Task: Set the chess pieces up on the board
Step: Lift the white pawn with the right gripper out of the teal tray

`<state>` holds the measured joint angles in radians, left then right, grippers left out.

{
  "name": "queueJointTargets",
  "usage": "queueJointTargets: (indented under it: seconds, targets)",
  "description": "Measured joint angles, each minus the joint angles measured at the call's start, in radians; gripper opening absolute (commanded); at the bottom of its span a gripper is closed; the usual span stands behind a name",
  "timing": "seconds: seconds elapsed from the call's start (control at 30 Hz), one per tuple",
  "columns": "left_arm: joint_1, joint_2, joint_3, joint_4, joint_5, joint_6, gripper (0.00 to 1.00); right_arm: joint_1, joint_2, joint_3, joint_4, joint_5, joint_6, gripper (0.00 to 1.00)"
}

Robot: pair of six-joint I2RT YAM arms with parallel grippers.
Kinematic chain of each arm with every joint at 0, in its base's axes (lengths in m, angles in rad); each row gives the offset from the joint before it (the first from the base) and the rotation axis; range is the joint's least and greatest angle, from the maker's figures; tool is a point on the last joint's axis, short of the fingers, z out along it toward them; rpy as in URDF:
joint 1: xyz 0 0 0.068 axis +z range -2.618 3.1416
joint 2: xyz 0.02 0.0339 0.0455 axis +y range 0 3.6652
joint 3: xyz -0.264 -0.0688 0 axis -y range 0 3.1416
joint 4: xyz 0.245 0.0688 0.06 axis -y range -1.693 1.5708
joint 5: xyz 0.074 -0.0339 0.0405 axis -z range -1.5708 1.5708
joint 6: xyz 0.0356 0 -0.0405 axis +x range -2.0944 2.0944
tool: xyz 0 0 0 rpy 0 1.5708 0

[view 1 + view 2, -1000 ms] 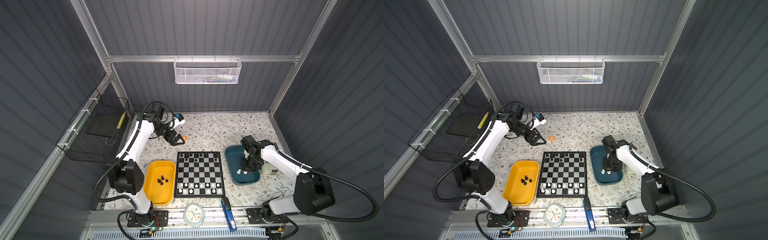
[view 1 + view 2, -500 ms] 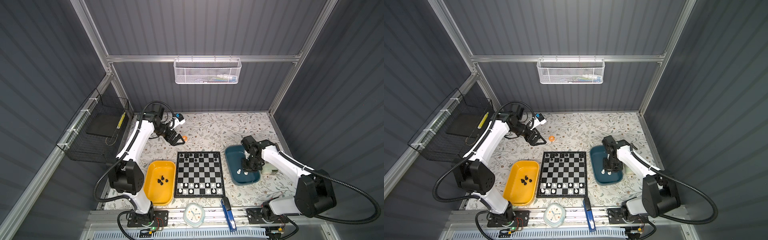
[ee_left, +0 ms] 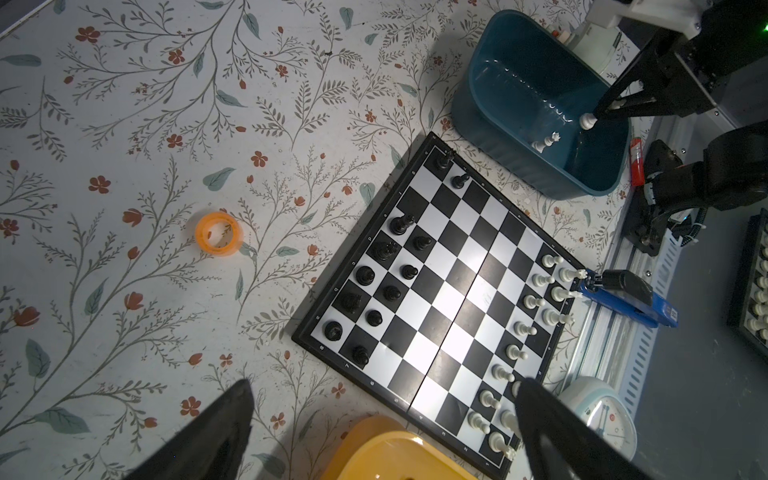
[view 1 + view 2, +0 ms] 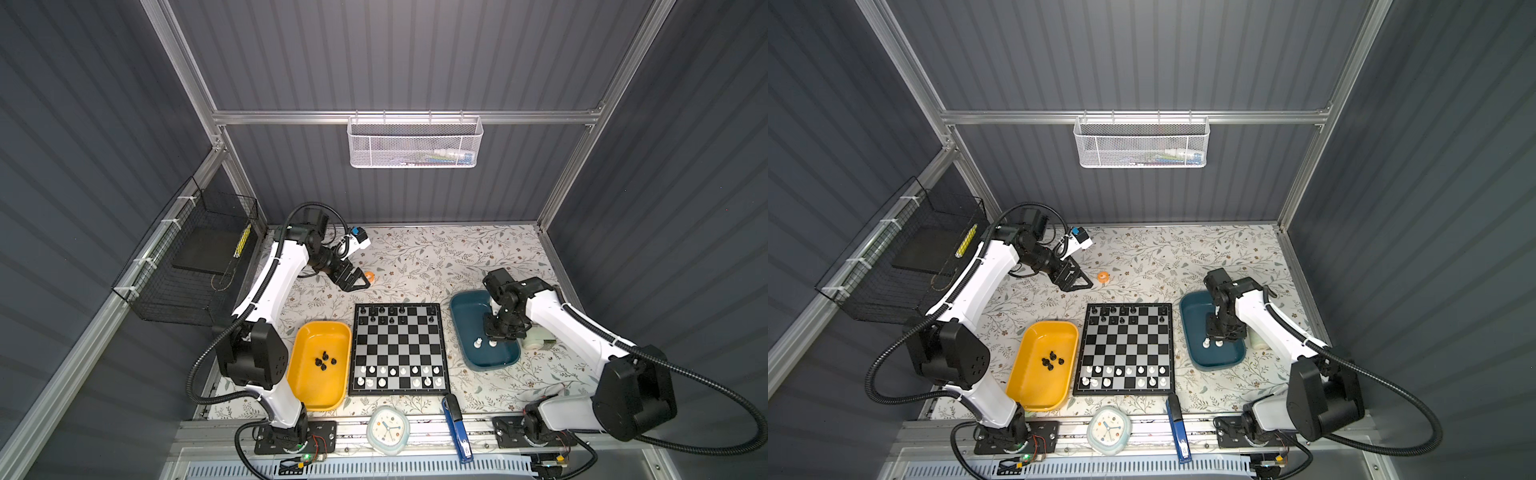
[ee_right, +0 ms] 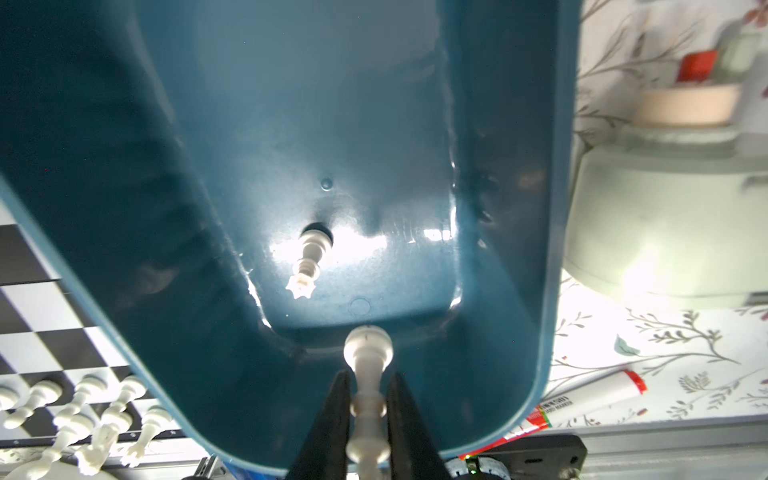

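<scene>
The right gripper (image 5: 369, 380) pinches a white chess piece (image 5: 368, 352) in the teal tray's (image 4: 464, 316) near end; the left gripper (image 4: 356, 283) hangs with jaws spread beyond the board's (image 4: 399, 350) far-left corner.

Counter (image 4: 436, 257) w/ floral cover. Yellow tray (image 4: 320, 390) sits left of centre, teal tray (image 4: 467, 311) right, well apart. Orange tape ring (image 4: 369, 276) lies flat toward the back, clear of both. Front rail: pale round clock (image 4: 387, 428), blue stapler (image 4: 457, 428) just beside it. White mesh basket (image 4: 413, 143) hangs on back wall; black wire basket (image 4: 195, 266) on left wall, dark flat slab inside. Pale round container (image 4: 536, 337) just beside teal tray's outer side; red-capped white marker (image 5: 582, 401) near its front end.
</scene>
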<state>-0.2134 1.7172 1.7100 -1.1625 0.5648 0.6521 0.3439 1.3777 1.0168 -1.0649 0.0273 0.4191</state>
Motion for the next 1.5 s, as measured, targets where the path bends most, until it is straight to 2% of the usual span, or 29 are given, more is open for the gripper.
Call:
queueJointTargets:
  seconds: [1.03, 1.5]
  targets:
    - [0.0, 0.0, 0.0, 0.0, -0.005, 0.0, 0.99, 0.108, -0.011, 0.143, -0.114, 0.029, 0.017, 0.19]
    - [0.0, 0.0, 0.0, 0.005, -0.008, 0.0, 0.99, 0.249, 0.07, 0.303, -0.15, 0.041, 0.044, 0.19]
